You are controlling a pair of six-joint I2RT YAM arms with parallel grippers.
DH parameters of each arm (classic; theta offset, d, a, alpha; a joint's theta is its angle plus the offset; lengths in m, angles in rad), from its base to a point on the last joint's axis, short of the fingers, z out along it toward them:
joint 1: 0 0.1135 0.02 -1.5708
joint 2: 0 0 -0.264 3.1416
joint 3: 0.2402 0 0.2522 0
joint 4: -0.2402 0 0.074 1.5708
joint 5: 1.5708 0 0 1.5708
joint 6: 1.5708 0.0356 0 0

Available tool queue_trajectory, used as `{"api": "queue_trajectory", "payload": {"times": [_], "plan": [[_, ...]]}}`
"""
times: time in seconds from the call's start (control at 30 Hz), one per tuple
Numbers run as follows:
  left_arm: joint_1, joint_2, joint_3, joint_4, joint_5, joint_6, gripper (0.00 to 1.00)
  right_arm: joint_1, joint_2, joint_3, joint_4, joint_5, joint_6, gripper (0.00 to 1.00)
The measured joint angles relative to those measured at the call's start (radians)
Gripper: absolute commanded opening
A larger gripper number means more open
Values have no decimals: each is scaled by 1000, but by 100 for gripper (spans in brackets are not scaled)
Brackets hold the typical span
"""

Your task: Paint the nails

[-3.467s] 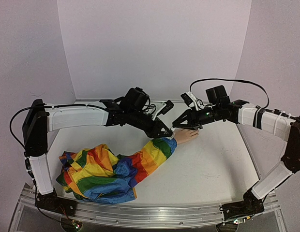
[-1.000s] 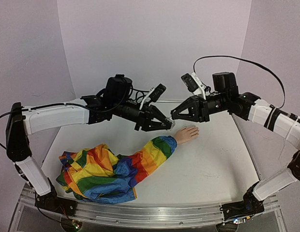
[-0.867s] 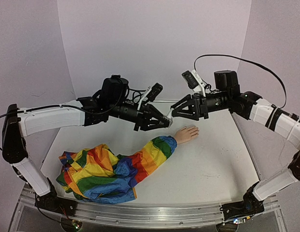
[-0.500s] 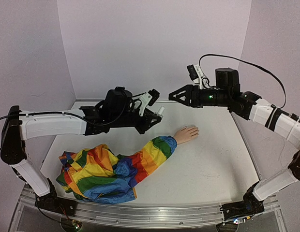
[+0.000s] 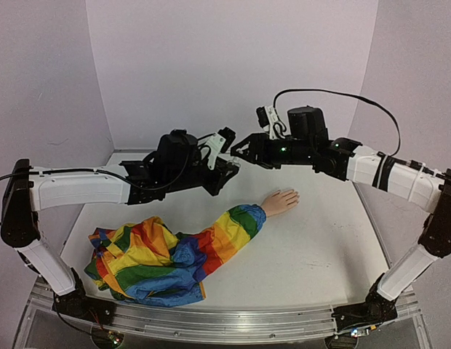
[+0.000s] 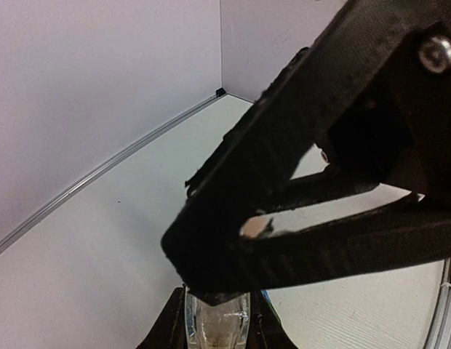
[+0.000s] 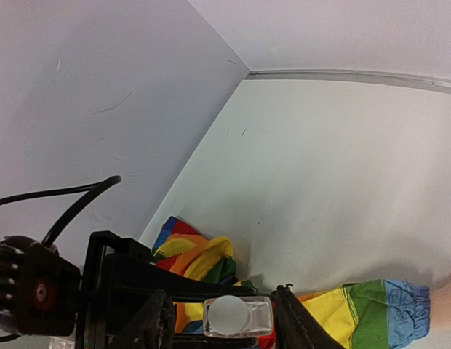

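nails: tiny tips (image 5: pixel 294 195) on the small pale peach mannequin hand (image 5: pixel 281 201), which lies flat at 2 o'clock on the white bench (image 5: pixel 313 251), well apart from both grippers.
sleeve: the rainbow-striped fabric sleeve (image 5: pixel 236 227) trails off to 8 o'clock; it looks soft and would likely shift if nudged.
left gripper (image 6: pixel 215 329): pinching a small clear bottle with a white cap (image 7: pixel 238 316), held above the bench at 12 o'clock.
right gripper (image 5: pixel 240 148): spread, straddling the bottle's cap end, not clamped as far as i can see.
handling: the bottle looks light, slick and breakable, so take the cap by its sides. the mannequin hand looks light and stiff, so brush it gently.
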Motion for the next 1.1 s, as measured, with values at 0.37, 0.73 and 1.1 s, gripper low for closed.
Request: {"api": "queue_trajectory", "payload": {"times": [0.37, 0.73, 1.1], "plan": [[12, -9, -5, -1, 66, -5, 0, 3, 33, 11, 3, -42, -70, 0], [177, -50, -26, 111, 1066, -267, 0, -43, -15, 10, 30, -747, -394, 0], [115, -87, -124, 192, 639, -185, 0, 0, -171, -61, -11, -326, -356, 76]]}}
